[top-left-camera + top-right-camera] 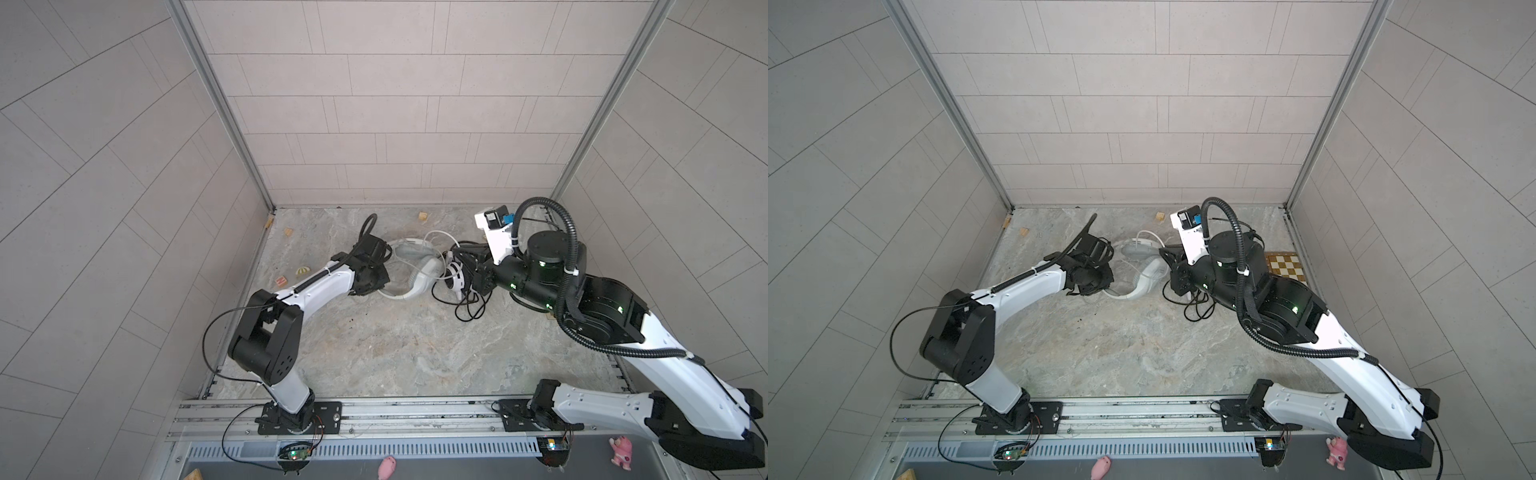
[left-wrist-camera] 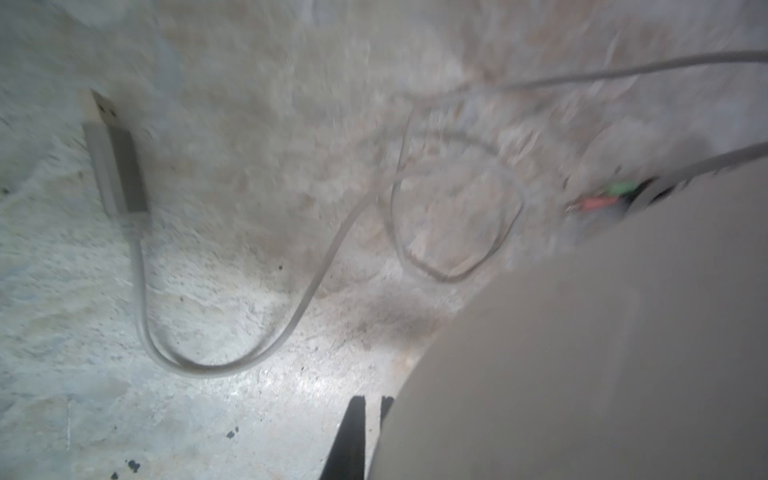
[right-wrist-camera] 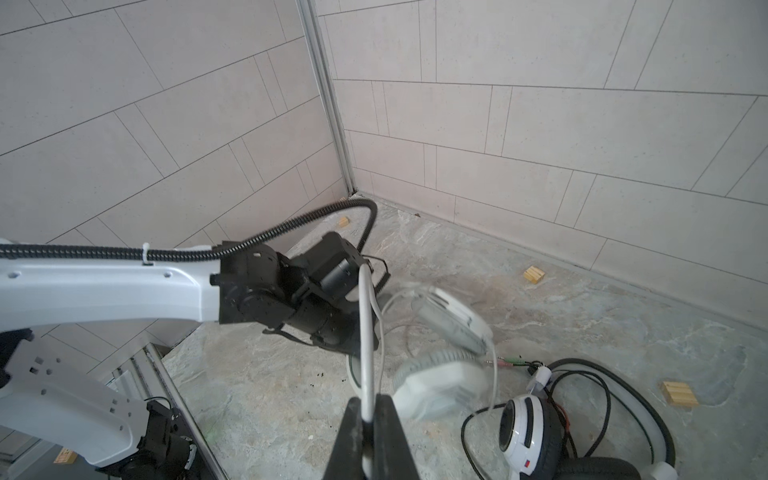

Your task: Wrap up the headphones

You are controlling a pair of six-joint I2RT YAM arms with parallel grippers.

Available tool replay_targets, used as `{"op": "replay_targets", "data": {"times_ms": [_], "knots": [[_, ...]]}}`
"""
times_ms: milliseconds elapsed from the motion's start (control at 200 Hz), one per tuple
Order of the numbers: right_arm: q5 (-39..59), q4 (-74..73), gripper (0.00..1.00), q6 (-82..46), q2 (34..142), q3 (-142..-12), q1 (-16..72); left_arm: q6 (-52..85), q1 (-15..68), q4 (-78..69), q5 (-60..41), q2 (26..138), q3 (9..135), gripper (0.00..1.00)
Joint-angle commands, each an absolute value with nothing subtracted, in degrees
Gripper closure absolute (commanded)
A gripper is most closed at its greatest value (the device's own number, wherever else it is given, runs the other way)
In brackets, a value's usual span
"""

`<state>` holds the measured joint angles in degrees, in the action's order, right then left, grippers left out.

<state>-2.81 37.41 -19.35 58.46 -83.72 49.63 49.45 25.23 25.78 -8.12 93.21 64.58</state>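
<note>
right tool [image 3: 368,417] clamped on the grey cable [image 3: 365,332] of the white headset [image 1: 419,274], mid-table [image 1: 415,353] between both arms. left tool [image 2: 372,403] narrowed almost fully, close against that headset; grip there not discernible. black-and-white headset [image 3: 523,432] just beside, amid its black cable [image 3: 469,440].

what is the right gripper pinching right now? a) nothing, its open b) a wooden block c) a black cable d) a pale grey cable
d: in the right wrist view the right gripper has its fingers closed on a pale grey cable that runs out from between them.
</note>
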Motion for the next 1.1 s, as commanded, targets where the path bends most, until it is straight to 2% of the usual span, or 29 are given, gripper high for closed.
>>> {"op": "replay_targets", "data": {"times_ms": [0,360,565,811,1096], "knots": [[-5.5,36.4,0.93,-22.0,55.5,-80.8,49.8,53.1,22.3,17.2,-13.5,89.4,63.7,0.89],[-11.1,35.2,0.92,-22.1,53.3,-72.7,47.1,52.8,18.5,17.0,-18.4,83.1,61.3,0.89],[-5.3,31.5,0.91,-21.6,55.7,-75.6,41.3,50.7,18.9,17.0,-21.2,79.7,56.4,0.89],[-6.5,25.6,0.91,-20.8,60.7,-79.0,40.1,49.2,19.9,17.3,-23.7,76.9,51.7,0.92],[-7.1,22.2,0.90,-22.5,64.6,-79.7,33.7,47.0,20.5,21.5,-23.6,73.6,51.1,0.94]]}}
